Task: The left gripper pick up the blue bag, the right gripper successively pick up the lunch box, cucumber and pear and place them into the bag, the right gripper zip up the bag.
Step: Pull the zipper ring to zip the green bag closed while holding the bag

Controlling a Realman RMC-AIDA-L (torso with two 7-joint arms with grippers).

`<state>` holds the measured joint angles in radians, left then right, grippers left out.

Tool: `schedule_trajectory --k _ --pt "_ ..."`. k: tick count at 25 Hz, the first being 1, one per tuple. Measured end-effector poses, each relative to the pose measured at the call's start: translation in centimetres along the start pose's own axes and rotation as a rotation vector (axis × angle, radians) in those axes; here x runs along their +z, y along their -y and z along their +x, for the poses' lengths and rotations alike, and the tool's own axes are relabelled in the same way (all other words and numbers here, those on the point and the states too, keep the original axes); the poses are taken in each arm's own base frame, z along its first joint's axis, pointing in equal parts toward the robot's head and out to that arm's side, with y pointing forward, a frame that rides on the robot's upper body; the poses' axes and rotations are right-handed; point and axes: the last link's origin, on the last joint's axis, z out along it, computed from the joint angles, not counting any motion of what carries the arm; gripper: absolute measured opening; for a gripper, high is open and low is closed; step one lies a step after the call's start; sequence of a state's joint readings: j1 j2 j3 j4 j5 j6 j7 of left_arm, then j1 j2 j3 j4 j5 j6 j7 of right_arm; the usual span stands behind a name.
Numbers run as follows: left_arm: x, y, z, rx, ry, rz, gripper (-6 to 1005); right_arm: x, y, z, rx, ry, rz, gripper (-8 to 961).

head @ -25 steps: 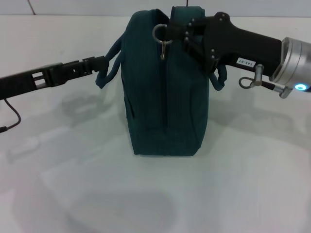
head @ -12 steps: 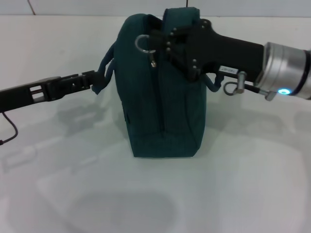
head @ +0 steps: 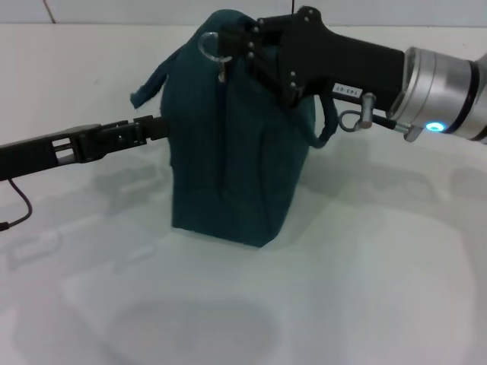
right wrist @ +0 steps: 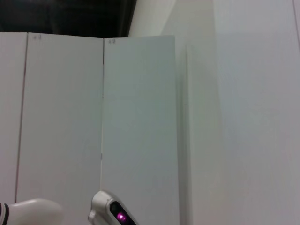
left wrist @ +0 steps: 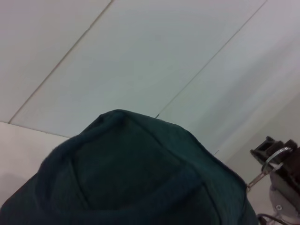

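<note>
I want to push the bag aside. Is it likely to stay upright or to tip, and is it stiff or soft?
The bag looks soft: it is fabric, and its body leans toward the left gripper. It may tip, being tall on a narrow base. The right gripper at the zip ring probably helps to steady it.

One small white sticker on the black housing of the right gripper point(head: 236, 47), head view, printed with dark characters too small to read with certainty. Faint small marks near the top edges of two white wall panels point(right wrist: 103, 117) in the right wrist view, illegible. No other text, brand, number or sign readable anywhere.
</note>
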<state>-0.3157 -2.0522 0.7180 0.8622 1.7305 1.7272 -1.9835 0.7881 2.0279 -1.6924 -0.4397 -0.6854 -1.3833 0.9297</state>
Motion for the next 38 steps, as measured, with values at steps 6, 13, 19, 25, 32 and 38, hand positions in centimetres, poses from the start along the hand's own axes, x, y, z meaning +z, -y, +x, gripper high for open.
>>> schedule_trajectory --k 6,13,19,25,32,38 --pt "0.5 0.1 0.1 0.003 -0.001 0.001 705 0.1 -0.3 0.4 0.006 -0.021 -0.016 7" --pt "1.7 0.2 0.3 0.01 0.021 0.008 702 -0.4 -0.5 0.9 0.017 -0.027 -0.004 7" --pt "2.6 0.5 0.0 0.014 0.067 0.024 700 -0.5 -0.4 1.0 0.021 -0.032 0.004 7" --pt "2.8 0.6 -0.1 0.034 0.069 0.025 698 -0.8 -0.5 1.2 0.031 -0.034 0.012 6" --pt "3.0 0.5 0.1 0.06 0.072 0.013 330 -1.2 -0.5 1.4 0.071 -0.033 0.027 6" --pt "3.7 0.1 0.0 0.073 0.105 -0.012 177 -1.9 -0.2 1.5 0.136 -0.014 0.072 6"
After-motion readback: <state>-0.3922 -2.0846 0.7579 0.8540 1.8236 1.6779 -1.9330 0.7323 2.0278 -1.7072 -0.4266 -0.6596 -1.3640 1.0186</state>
